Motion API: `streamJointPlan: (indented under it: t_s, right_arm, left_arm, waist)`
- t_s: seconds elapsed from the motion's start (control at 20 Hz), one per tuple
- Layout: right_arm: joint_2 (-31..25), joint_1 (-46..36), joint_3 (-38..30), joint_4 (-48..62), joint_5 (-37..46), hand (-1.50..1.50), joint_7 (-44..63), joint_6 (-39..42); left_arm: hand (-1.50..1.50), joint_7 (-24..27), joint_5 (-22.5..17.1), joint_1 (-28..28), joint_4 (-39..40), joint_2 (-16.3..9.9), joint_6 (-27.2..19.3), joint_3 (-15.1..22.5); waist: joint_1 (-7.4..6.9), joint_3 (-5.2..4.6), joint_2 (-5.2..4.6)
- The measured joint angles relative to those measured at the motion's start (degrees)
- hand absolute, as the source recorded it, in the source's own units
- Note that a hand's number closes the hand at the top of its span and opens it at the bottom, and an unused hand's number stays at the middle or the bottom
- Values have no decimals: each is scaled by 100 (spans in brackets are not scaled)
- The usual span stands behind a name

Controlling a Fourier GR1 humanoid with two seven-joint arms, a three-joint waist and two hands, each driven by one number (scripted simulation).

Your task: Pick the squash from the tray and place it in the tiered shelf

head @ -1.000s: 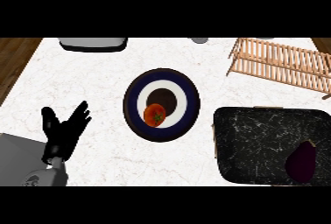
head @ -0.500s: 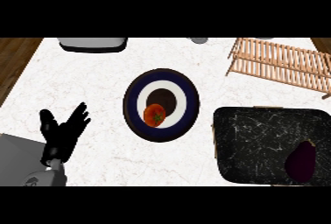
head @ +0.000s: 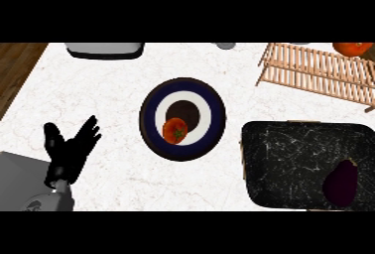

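A dark purple, eggplant-shaped vegetable (head: pixel 341 184) lies in the lower right corner of the black marbled tray (head: pixel 293 134) at the right of the counter. The slatted wooden tiered shelf (head: pixel 322 72) stands at the far right, behind the tray. My left hand (head: pixel 70 154) rests open at the lower left with its fingers up, far from the tray and holding nothing. My right hand does not show in the head view.
A dark blue and white plate (head: pixel 152 111) with a red tomato (head: pixel 174 131) sits mid-counter. An orange-red round thing (head: pixel 353 48) shows at the far right corner by the shelf. A grey appliance (head: pixel 104 48) stands at the back left. The counter's left edge (head: pixel 22 84) meets wood.
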State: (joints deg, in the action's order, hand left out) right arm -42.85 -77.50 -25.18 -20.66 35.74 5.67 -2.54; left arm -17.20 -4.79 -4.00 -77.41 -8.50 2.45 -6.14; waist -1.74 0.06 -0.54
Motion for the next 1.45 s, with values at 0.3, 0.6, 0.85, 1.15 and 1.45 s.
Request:
streamJointPlan:
  t_s: [0.3,0.6,0.85,1.15,1.45]
  right_arm:
    - [-81,-141,-645,83,-657,-150,-13,-97]
    - [-347,-137,-1048,32,-998,-150,20,-629]
    - [-867,38,-1187,-7,-1031,-150,162,-1013]
    - [-1544,398,-1658,81,-1421,-150,196,-1069]
    - [-2309,869,-2016,302,-1845,-150,60,-237]
  left_arm:
    - [0,53,5,49,-22,17,25,15]
    - [0,-17,16,85,-122,42,-7,33]
    - [0,-40,27,151,-196,66,-39,42]
    - [0,-67,30,164,-188,49,-64,1]
    - [0,90,1,234,-158,40,20,-22]
  waist:
    - [-5,5,3]
    - [8,3,7]
    - [39,1,13]
    - [82,1,13]
    - [87,7,16]
